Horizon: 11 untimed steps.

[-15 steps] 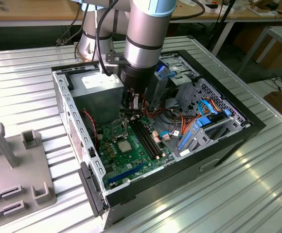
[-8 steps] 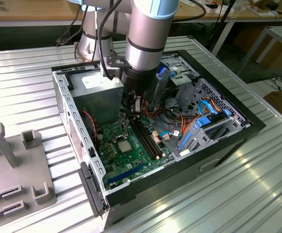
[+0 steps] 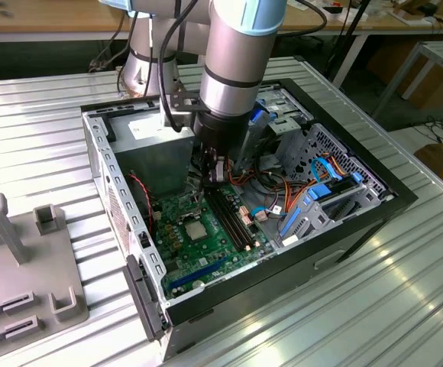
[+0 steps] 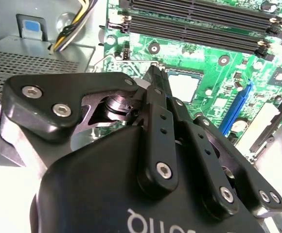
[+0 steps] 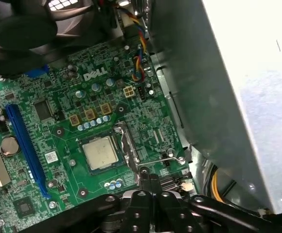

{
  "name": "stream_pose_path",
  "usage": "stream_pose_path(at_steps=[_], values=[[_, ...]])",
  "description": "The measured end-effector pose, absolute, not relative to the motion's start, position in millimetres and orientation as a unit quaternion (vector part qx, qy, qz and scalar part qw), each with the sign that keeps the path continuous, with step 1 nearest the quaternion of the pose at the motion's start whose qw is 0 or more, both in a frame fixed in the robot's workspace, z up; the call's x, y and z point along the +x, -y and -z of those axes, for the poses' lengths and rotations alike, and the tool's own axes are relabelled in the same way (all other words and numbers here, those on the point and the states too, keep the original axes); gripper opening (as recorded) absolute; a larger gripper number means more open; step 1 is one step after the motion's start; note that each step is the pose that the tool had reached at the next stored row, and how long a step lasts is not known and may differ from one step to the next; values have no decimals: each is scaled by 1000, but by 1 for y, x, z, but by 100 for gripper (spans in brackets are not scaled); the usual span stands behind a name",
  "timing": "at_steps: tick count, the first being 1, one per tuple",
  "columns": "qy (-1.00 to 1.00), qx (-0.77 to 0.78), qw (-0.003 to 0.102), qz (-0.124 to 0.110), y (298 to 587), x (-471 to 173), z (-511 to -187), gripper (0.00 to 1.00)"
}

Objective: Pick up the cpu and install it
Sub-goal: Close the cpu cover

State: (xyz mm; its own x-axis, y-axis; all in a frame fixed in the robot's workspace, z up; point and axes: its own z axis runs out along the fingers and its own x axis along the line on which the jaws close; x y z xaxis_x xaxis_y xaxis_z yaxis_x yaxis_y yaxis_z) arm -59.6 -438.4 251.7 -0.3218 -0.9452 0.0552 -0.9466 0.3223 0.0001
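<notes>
The cpu lies flat in its socket on the green motherboard, inside the open computer case. Its dull grey square top shows in both wrist views. My gripper hangs inside the case just above the board, beside the socket and apart from the cpu. In both wrist views its black fingertips are pressed together with nothing between them, close to the socket's thin metal lever.
The grey power-supply box stands close beside the gripper. Long black memory slots, a blue slot, coloured cables and a drive cage crowd the case. A grey fixture sits at the exterior view's left.
</notes>
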Motion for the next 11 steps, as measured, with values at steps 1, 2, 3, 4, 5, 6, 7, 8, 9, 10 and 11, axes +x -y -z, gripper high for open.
stream_pose_path(at_steps=[1, 2, 3, 4, 5, 6, 7, 8, 9, 10, 11], values=[[812, 582, 22, -16, 440, -60, -252, 11], [812, 583, 22, -15, 441, -60, -252, 11], [812, 583, 22, -15, 442, -60, -252, 11], [812, 584, 22, -15, 444, -60, -252, 11], [811, 584, 21, -14, 446, -60, -252, 11], [811, 585, 20, -13, 448, -60, -252, 11], [810, 587, 19, -12, 453, -61, -252, 11], [809, 588, 19, -11, 456, -61, -252, 11], [809, 588, 19, -11, 456, -62, -252, 11], [809, 588, 19, -11, 456, -62, -252, 11], [809, 588, 19, -11, 456, -62, -252, 11]])
